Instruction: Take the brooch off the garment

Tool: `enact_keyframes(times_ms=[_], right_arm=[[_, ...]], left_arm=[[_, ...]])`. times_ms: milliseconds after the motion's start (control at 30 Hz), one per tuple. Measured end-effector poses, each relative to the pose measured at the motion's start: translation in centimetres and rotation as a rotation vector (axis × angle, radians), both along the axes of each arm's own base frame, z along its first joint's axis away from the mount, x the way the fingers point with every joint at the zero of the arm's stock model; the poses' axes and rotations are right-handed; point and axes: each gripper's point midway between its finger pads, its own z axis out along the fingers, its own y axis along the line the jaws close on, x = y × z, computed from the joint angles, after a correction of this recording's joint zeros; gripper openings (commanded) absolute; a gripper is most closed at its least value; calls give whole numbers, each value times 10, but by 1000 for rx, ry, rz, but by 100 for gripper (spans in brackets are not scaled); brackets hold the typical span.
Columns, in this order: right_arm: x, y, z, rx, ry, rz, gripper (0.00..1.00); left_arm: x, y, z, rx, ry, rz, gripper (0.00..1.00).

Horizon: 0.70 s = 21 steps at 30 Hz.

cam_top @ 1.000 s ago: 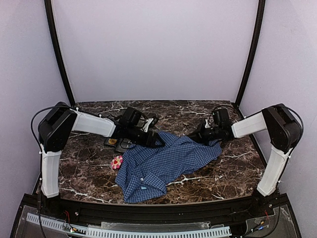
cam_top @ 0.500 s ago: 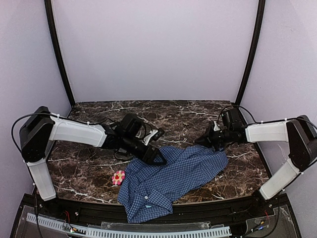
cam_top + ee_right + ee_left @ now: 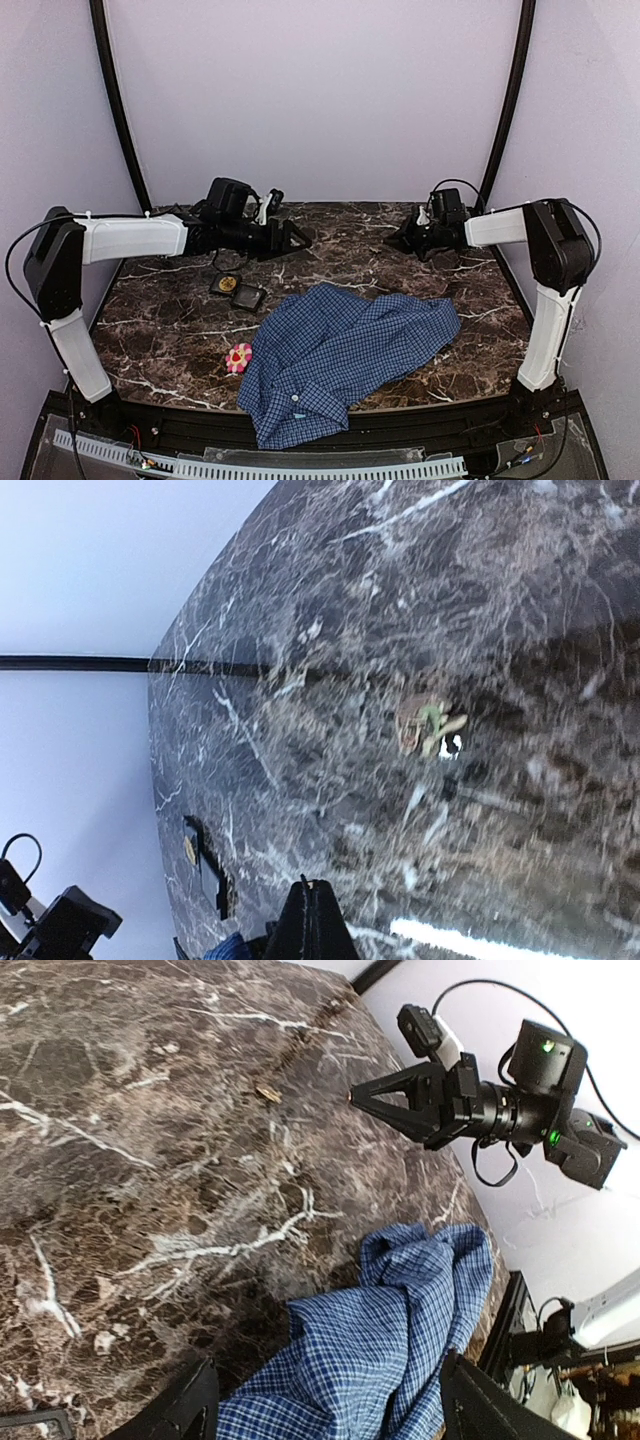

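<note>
A dark marble table [image 3: 170,340] veined in white stands inside pale lilac walls [image 3: 310,100]. The left gripper [image 3: 328,1380] hangs over the far middle of the table with its jaws set wide. It holds nothing and touches nothing. In its own wrist view the blue checked shirt [image 3: 340,345] lies in the gap between the two fingers, lower down on the table. The right gripper [image 3: 312,905] is pressed fully closed on nothing, above bare marble at the far right. The shirt lies crumpled across the near middle, well apart from both grippers.

Only the top view shows the brooch [image 3: 238,357], a pink flower still attached to the shirt's left edge. A black case [image 3: 238,290] sits farther back. The left wrist view shows the right gripper's closed tips pointing toward it. The right wrist view shows a small tan-green speck [image 3: 430,728] on the marble.
</note>
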Motion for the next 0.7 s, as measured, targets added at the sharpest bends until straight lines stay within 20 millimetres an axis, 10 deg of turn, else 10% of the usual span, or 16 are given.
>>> enact_keyframes(times_ms=[267,700], right_arm=[[53,3,-30,9,-2,-18,0],[67,2,-71,19,66,-62,0]], left_arm=[[22,11,0,2,13,114,77],[36,26,-5,18,28,164,77]])
